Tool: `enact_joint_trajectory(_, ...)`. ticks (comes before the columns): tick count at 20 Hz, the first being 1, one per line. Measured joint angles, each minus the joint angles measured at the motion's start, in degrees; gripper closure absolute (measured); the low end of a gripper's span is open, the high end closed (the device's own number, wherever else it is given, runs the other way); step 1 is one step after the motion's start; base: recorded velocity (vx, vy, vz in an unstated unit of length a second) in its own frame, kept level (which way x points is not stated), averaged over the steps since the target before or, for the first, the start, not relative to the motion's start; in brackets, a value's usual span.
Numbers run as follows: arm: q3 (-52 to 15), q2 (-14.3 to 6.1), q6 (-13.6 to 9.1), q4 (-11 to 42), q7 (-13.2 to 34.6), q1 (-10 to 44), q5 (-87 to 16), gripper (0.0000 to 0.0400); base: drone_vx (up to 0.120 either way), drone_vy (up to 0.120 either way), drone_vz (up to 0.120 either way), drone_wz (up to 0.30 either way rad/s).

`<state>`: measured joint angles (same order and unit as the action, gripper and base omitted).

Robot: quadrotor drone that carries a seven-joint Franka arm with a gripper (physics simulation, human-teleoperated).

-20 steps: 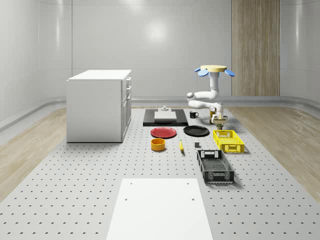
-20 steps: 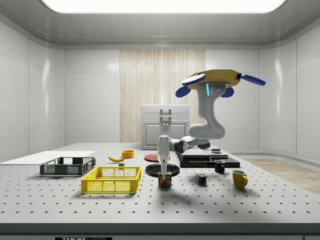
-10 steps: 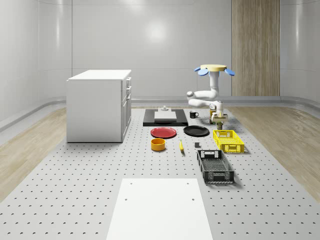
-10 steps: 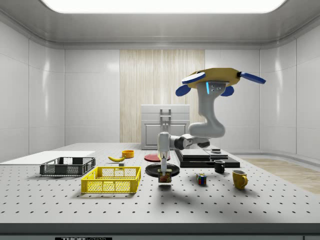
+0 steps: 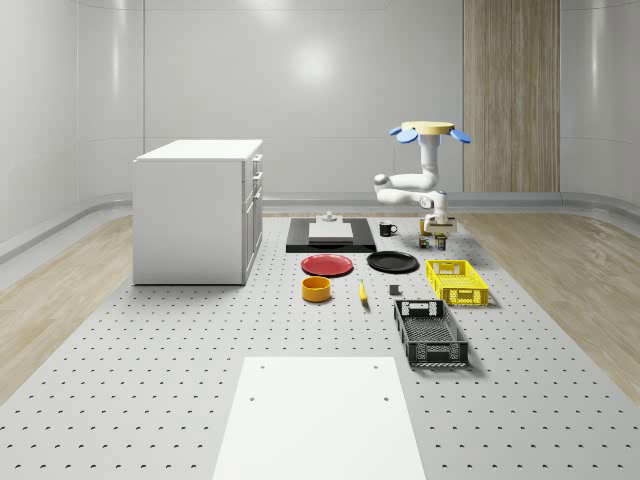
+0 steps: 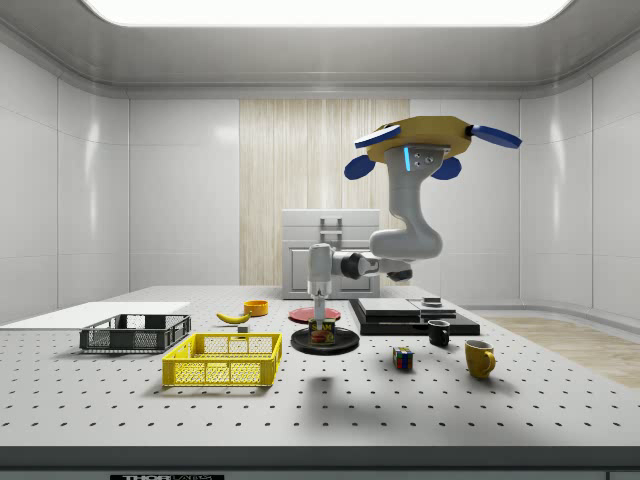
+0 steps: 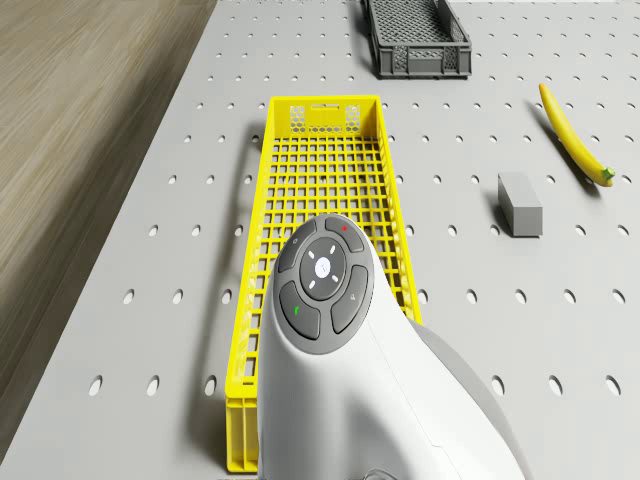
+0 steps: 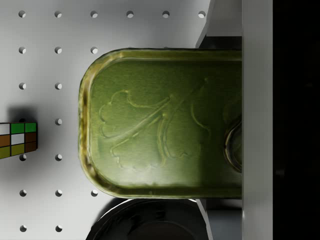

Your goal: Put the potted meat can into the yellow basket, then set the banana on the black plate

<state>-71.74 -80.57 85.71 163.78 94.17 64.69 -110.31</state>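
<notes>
Step one in hand: potted meat can (image 6: pixel 322 333) is held in the hand (image 6: pixel 321 325) clear of the worktop (image 6: pixel 420 400) under the hovering drone (image 6: pixel 424 143); carry over and release into the yellow basket (image 6: pixel 224 360) beside the hand is judged next.

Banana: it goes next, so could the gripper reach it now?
Probably not yet: the gripper is shut on the can, so it must drop that first. The banana lies uncovered on the table.

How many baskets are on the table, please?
2: the yellow basket lies near the hovering drone; the dark basket lies beyond it, toward the white sheet.
</notes>
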Motion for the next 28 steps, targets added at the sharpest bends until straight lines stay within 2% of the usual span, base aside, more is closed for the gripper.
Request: enact_joint_trajectory(28,-0.71,-1.81,1.57,-0.04,0.61,0.64,1.16,0.0111,0.12,0.0,0.0,0.0)
